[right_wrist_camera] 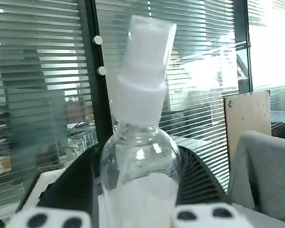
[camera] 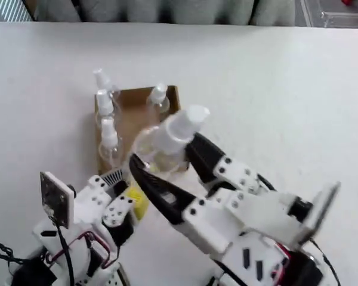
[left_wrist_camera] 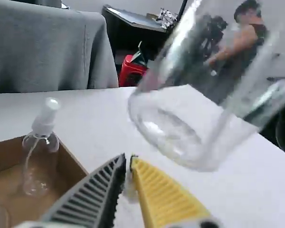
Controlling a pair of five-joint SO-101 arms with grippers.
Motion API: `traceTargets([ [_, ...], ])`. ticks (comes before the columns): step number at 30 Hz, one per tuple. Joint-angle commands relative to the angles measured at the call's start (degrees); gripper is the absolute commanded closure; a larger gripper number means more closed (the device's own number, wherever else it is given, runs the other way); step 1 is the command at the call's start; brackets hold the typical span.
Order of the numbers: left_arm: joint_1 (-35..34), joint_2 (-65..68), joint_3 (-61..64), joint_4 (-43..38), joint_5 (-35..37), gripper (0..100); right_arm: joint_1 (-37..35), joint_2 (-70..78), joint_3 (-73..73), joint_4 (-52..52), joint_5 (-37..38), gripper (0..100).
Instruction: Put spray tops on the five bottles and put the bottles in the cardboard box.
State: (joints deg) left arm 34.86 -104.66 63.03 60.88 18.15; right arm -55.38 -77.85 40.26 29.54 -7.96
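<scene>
Pinched at the belly between the two black fingers of the right end effector (camera: 160, 152): a clear, round-bodied plastic bottle (camera: 155, 146) with a white spray top (camera: 186, 121) seated on its neck. Held up off the white bench (camera: 274, 89), tilted so that the top leans far and right. Hangs over the near right part of the shallow brown cardboard box (camera: 134, 116) and hides that corner in the high view. Looks empty, with glints on the shoulder and bright light showing through the walls.

Standing inside the box: a row of three clear bottles (camera: 109, 143) with white spray tops along the left wall, and a fourth clear bottle (camera: 159, 101) of the same kind at the far right corner, well apart from the row. Visible inside that fourth one, from the left wrist, a thin dip tube.

Just near of the box, left of and below the held bottle: the left end effector (left_wrist_camera: 128, 164), with its grey ribbed finger and yellow ribbed finger pressed together at the tips, pinching nothing that can be made out.

Beyond the bench's far edge: a grey cloth-covered shape (left_wrist_camera: 42, 47) and a small red object (left_wrist_camera: 132, 71). Behind the held bottle, in the right wrist view, slatted window blinds (right_wrist_camera: 38, 71). No readable print on any bottle or on the box.
</scene>
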Motion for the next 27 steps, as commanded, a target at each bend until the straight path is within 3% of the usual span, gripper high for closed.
traceTargets([
  [1,4.53,-0.57,-5.54,4.48,0.44,98,0.40,6.55,-0.53,-5.49,-1.23,98.2],
  [4,5.93,-0.57,-5.89,4.92,0.44,98,0.40,10.95,-0.53,-8.66,-6.42,98.2],
  [10,5.23,-0.57,-5.89,4.48,0.35,98,0.31,13.76,-0.26,-7.08,-9.76,98.2],
  [21,1.01,-0.57,-5.80,2.46,0.44,98,-2.42,2.15,0.09,9.10,-9.76,98.2],
  [27,-1.71,-0.57,-5.89,2.46,0.53,98,-2.42,-2.24,0.09,12.97,-9.58,98.2],
])
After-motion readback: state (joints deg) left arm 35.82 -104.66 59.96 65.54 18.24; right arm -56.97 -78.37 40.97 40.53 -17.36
